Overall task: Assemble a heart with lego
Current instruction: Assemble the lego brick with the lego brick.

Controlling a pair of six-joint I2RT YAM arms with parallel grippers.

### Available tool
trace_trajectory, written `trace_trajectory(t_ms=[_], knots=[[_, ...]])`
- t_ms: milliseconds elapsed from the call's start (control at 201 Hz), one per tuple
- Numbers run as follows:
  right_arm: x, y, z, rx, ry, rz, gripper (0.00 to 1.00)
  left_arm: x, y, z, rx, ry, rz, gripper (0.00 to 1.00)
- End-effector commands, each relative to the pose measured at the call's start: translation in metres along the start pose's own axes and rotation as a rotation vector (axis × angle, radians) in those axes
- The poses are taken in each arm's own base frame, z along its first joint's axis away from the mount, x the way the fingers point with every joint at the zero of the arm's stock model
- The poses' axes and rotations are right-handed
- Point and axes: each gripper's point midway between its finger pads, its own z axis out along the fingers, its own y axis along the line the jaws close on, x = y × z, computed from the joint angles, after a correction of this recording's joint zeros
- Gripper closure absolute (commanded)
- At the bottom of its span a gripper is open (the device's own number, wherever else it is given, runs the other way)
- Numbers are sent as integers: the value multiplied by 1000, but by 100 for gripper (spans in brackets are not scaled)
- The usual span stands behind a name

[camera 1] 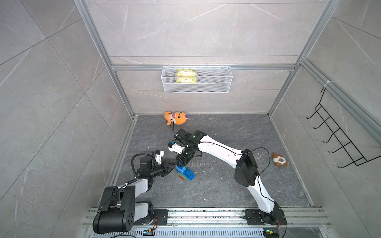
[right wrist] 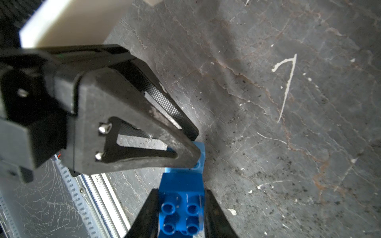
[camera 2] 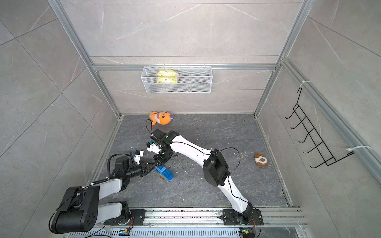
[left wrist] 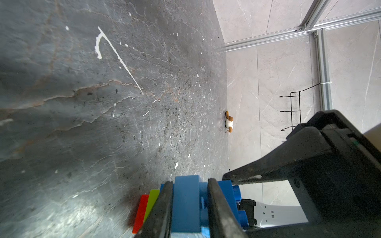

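- Basket (camera 1: pixel 206 88) of white wire is hung on the back wall at 12 o'clock in both top views; a yellow packet (camera 1: pixel 186 76) is kept inside it, toward its 9 o'clock end.
- The heart (camera 1: pixel 186 174) is placed at about 8 o'clock from the middle of the dark floor (camera 1: pixel 226 185). Its blue layers are followed by a lime-green brick (left wrist: pixel 153 197) and a red brick (left wrist: pixel 142 212).
- The left arm is folded low from its base at 7 o'clock, and its forearm is laid toward 3 o'clock. The left gripper (left wrist: pixel 190 181) is clamped on a blue layer of the heart.
- The right arm is raised from 5 o'clock and stretched toward 10 o'clock, with the wrist bent down. The right gripper (right wrist: pixel 181 190) is clenched on a blue square brick (right wrist: pixel 181 206) at the heart's upper end.
- Whether that brick is pressed fully home cannot be told.
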Motion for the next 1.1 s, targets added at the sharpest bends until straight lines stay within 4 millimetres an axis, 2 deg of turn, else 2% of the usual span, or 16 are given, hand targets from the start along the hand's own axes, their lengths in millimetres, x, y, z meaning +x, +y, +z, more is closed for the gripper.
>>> trace_trajectory(t_ms=[0, 154, 329, 533, 867, 1096], knots=[[14, 12, 23, -18, 88, -2, 70, -3, -1, -1, -5, -23, 32, 93], [28, -3, 34, 74, 172, 3, 70, -2, -2, -1, -5, -25, 32, 95], [33, 14, 51, 15, 198, -1, 70, -4, -3, -2, -5, -31, 35, 100], [29, 34, 58, -101, 186, 36, 70, -8, -6, -2, 0, -37, 38, 100], [56, 19, 85, -67, 302, 126, 70, -9, -10, -4, 4, -49, 40, 100], [49, 4, 79, -15, 246, 215, 70, -11, -17, -9, 4, -77, 41, 100]])
